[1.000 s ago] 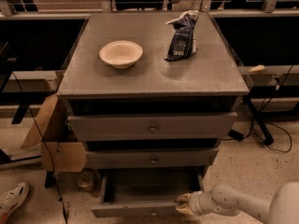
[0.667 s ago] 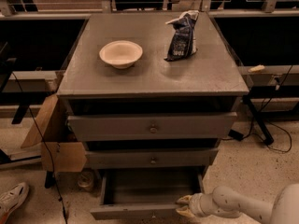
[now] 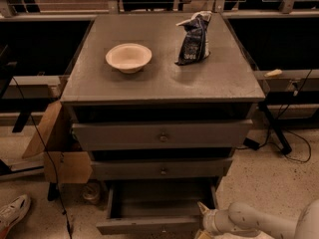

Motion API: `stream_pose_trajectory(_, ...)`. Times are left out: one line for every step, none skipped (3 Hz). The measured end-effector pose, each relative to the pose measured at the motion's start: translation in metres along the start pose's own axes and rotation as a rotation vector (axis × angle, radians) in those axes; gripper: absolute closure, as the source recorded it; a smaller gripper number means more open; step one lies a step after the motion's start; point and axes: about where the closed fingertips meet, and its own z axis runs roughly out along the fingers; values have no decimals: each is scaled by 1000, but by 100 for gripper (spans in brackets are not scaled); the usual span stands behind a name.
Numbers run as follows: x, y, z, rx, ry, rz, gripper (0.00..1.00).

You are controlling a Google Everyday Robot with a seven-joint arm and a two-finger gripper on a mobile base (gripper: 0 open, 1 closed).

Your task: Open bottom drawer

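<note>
The bottom drawer [image 3: 144,226] stands pulled out, its front running left to right; the gripper [image 3: 201,217] sits low at its right end; it is spread wide open.

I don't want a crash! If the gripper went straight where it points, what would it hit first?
Probably the bottom drawer: the gripper, low right, points left at its open front's right corner, though depth is unclear.

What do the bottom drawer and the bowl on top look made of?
The bottom drawer looks like grey painted metal or laminate: matte, flat panels. The bowl is pale, matte and thin-rimmed, possibly paper or plastic. The gripper sits at the drawer's right front corner.
</note>
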Motion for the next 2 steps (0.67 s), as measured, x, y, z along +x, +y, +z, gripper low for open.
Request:
stream_pose_trajectory(0, 2, 1, -2, 5, -5, 0)
stream_pose_trajectory(1, 5, 3, 0, 18, -9, 19)
